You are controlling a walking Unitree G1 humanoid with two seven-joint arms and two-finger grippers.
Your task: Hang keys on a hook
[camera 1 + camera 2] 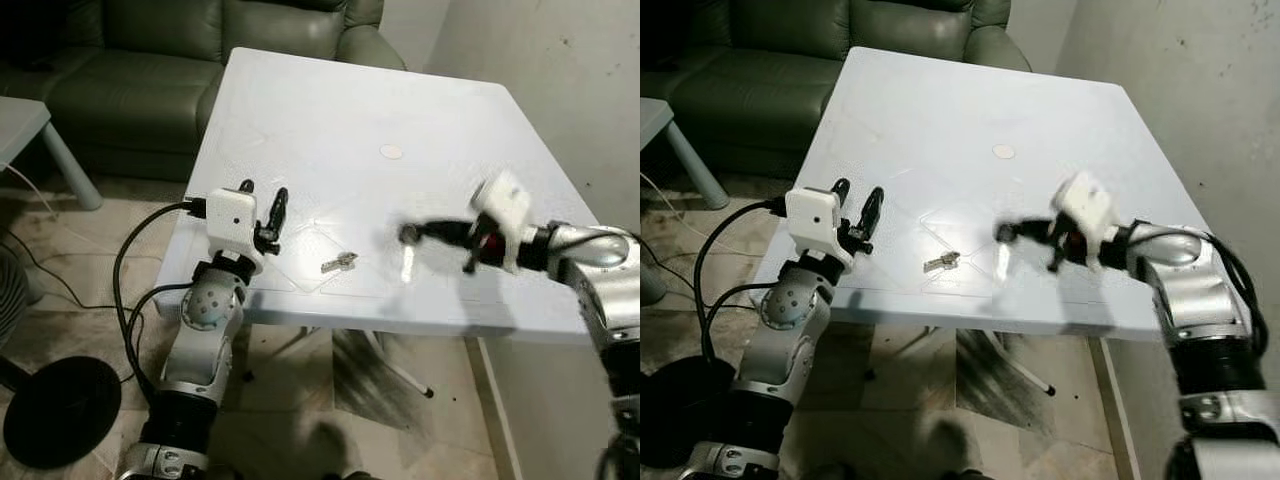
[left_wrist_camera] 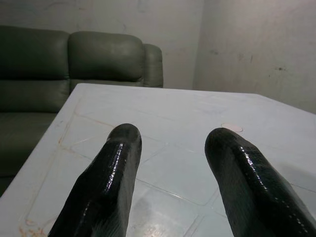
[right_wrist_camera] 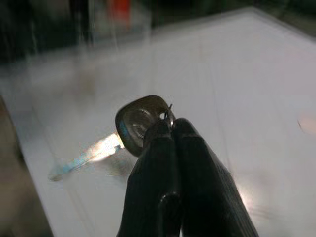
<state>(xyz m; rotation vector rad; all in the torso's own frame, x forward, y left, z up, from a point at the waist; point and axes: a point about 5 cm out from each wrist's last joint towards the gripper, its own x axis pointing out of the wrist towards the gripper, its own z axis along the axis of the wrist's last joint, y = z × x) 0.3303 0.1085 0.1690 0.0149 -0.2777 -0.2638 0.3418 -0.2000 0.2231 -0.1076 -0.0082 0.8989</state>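
Key (image 3: 139, 122) with a black rounded head is pinched at its ring end between the closed fingers (image 3: 197, 182) of the right end effector (image 1: 410, 234), held just above the white desk (image 1: 330, 110). Right end effector is motion-blurred in the head views, over the desk's near-right part, arm reaching in from the right. Blade of the held key is smeared by glare in the right wrist view.

A second small metal key piece (image 1: 339, 263) lies flat on the desk near the front edge, between the two end effectors, touching neither.

Left end effector (image 1: 262, 205) sits at the desk's near-left corner, pointing up and across the top, fingers (image 2: 106, 185) spread wide, nothing between them.

Small round pale disc (image 1: 391, 152) lies further back on the desk, well apart from the keys. Dark green sofa (image 1: 180, 70) stands behind the desk. Black cables (image 1: 125, 270) run along the tiled floor (image 1: 90, 300) at left, by a black round base (image 1: 60, 410).
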